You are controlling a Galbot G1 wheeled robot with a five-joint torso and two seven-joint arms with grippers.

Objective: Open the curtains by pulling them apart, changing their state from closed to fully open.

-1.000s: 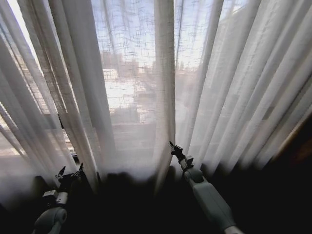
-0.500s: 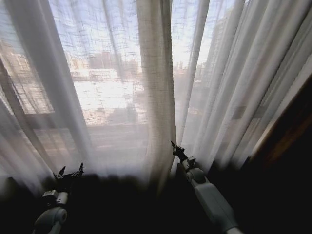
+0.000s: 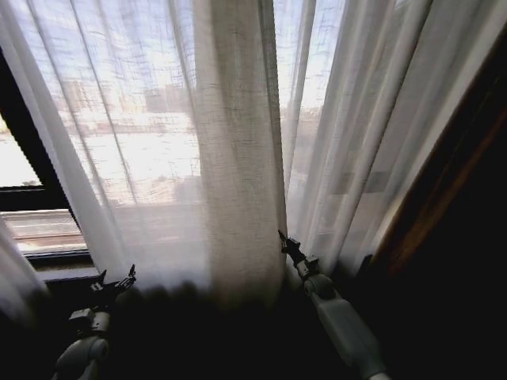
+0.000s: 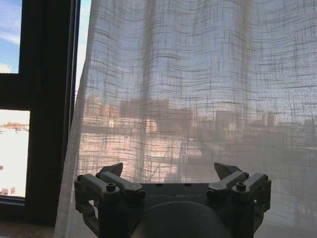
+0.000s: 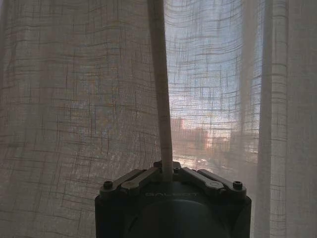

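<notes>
My right tool [image 5: 166, 173] is clamped on a narrow fold of the curtains [image 3: 230, 158], which hang across the window right in front of me. My left tool [image 4: 171, 176] hangs spread wide, just short of the fabric. "GALBOT" is embossed on both tools.

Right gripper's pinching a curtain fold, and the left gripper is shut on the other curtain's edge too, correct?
Not quite. The left gripper is open, its fingers spread and holding nothing, with the curtain hanging in front of it; the left wrist view shows this. The right gripper is indeed shut on a curtain fold.
</notes>
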